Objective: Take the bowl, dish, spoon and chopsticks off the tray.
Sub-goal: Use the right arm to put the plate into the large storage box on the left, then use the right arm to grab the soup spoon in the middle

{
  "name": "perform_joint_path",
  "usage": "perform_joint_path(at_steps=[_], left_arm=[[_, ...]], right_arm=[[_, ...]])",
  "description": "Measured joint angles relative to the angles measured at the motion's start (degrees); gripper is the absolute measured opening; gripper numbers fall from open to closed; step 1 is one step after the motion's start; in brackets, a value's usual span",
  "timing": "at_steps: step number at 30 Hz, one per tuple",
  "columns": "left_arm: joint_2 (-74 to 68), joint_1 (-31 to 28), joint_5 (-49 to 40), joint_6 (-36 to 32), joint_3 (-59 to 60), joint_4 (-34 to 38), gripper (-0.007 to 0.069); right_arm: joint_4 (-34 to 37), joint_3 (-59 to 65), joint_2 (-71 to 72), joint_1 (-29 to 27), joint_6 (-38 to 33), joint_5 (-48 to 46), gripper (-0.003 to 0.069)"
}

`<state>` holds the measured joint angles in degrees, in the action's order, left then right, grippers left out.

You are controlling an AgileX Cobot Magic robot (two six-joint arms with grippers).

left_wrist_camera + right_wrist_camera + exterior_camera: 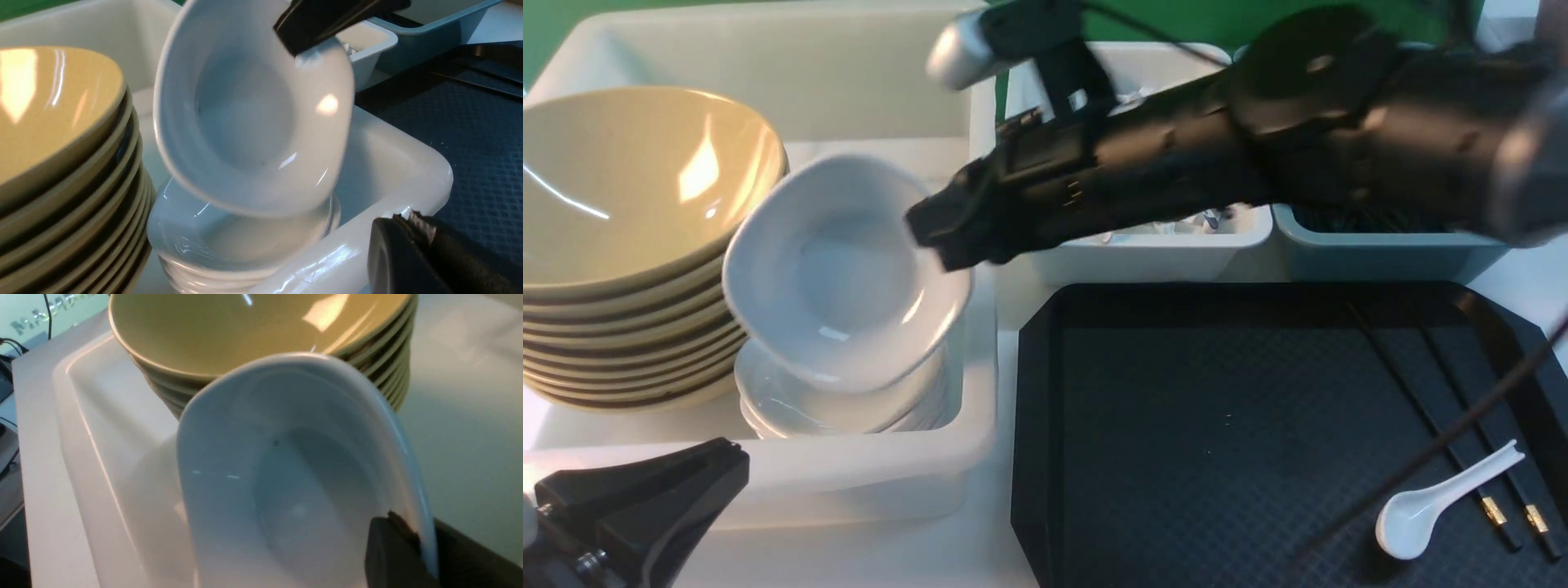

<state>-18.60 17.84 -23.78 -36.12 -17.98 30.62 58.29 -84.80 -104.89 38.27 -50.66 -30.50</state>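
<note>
The right gripper [929, 237] pinches the rim of the small glossy white rounded-square dish [841, 278], one finger inside the rim and one outside. The dish hangs tilted from the fingertips, just above a stack of white dishes [841, 412] in the white plastic tub [874, 482]. The left gripper [645, 498], fingers closed on nothing, is held high beside that tub, apart from the dish. The white ceramic soup spoon [1429, 506] and the thin black chopsticks [1409, 392] lie on the black textured plastic tray [1217, 408], well apart from both pairs of fingers.

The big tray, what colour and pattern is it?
The rectangular plastic tray is black with a diamond texture, clearest in the front view.
</note>
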Motion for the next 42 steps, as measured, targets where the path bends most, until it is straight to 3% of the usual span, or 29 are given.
perform_joint_path(at_steps=[3, 4, 5, 7, 9, 11, 12, 14, 17, 20, 24, 27, 30, 38, 42], left_arm=[[0.0, 0.0, -0.1, 0.0, 0.0, 0.0, -0.0008], [0.0, 0.0, -0.1, 0.0, 0.0, 0.0, -0.0008], [0.0, 0.0, -0.1, 0.0, 0.0, 0.0, -0.0008], [0.0, 0.0, -0.2, 0.0, 0.0, 0.0, -0.0008], [0.0, 0.0, -0.3, 0.0, 0.0, 0.0, -0.0008], [0.0, 0.0, -0.3, 0.0, 0.0, 0.0, -0.0008], [0.0, 0.0, -0.3, 0.0, 0.0, 0.0, -0.0008], [0.0, 0.0, -0.4, 0.0, 0.0, 0.0, -0.0008], [0.0, 0.0, -0.3, 0.0, 0.0, 0.0, -0.0008], [0.0, 0.0, 0.2, 0.0, 0.0, 0.2, -0.0008], [0.0, 0.0, 0.4, 0.0, 0.0, 1.2, -0.0008], [0.0, 0.0, 0.6, 0.0, 0.0, 1.9, -0.0008], [0.0, 0.0, 0.7, 0.0, 0.0, 1.9, -0.0008], [0.0, 0.0, 0.7, 0.0, 0.0, 1.9, -0.0008], [0.0, 0.0, 0.6, 0.0, 0.0, 1.9, -0.0008]], right_arm=[[-1.3, -0.6, -1.4, 0.7, 0.0, 0.1, 0.0225], [-3.6, -0.7, -1.6, 0.8, 0.2, -0.2, 0.0295], [-3.9, -0.7, -1.6, 0.8, 0.3, -0.2, 0.0295], [-7.9, -0.9, -0.5, 0.7, 2.9, -1.6, 0.0378], [-11.9, -0.9, 1.4, 0.2, 5.7, -3.9, 0.0406], [-22.7, -0.9, 5.6, -0.8, 13.1, -10.5, 0.0425], [-23.8, -0.9, 6.1, -0.9, 13.9, -11.0, 0.0426], [-40.5, -1.1, 11.9, -2.0, 26.3, -19.3, 0.0428], [-57.6, 0.2, 17.5, -3.9, 39.7, -30.3, 0.0429], [-64.5, 6.7, 21.9, -6.6, 47.7, -36.2, 0.0429], [-66.6, 20.4, 26.5, -8.8, 55.9, -32.6, 0.0430], [-66.5, 35.3, 28.8, -8.9, 64.6, -23.1, 0.0430], [-66.5, 42.5, 28.9, -8.9, 68.5, -16.4, 0.0430], [-66.7, 48.7, 25.4, -9.0, 73.4, -0.7, 0.0417], [-69.0, 48.7, 20.4, -9.0, 73.5, 0.6, 0.0328]])
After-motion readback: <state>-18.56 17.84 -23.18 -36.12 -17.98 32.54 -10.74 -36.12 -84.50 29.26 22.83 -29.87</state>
